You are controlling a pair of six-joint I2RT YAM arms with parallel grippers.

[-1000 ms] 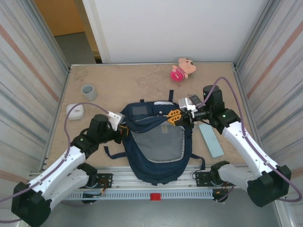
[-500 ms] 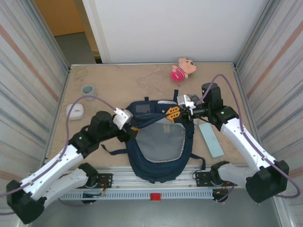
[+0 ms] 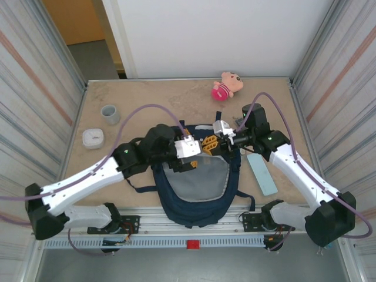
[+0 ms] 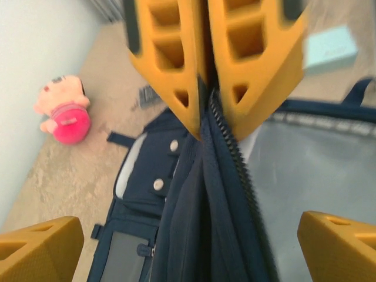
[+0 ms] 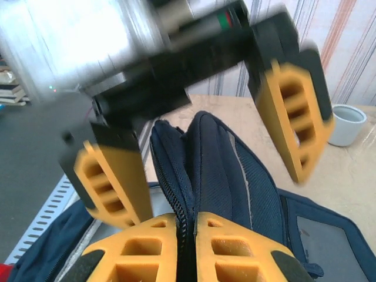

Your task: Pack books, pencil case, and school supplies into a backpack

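The navy backpack lies flat between the arms, its grey lining facing up. My right gripper is shut on a raised fold of the backpack's zipper edge near the top. My left gripper stands open, its fingers straddling that same fold just in front of the right gripper, without touching it. The pale teal pencil case lies on the table right of the backpack. The books and the school supplies are hidden.
A pink-and-tan plush toy lies at the back of the table. A grey cup and a white rounded box sit at the left. Striped walls close in both sides.
My left gripper has let go of the backpack's left side, opened, and swung right to the raised fold. The right gripper has shifted slightly left, still shut on the zipper edge.
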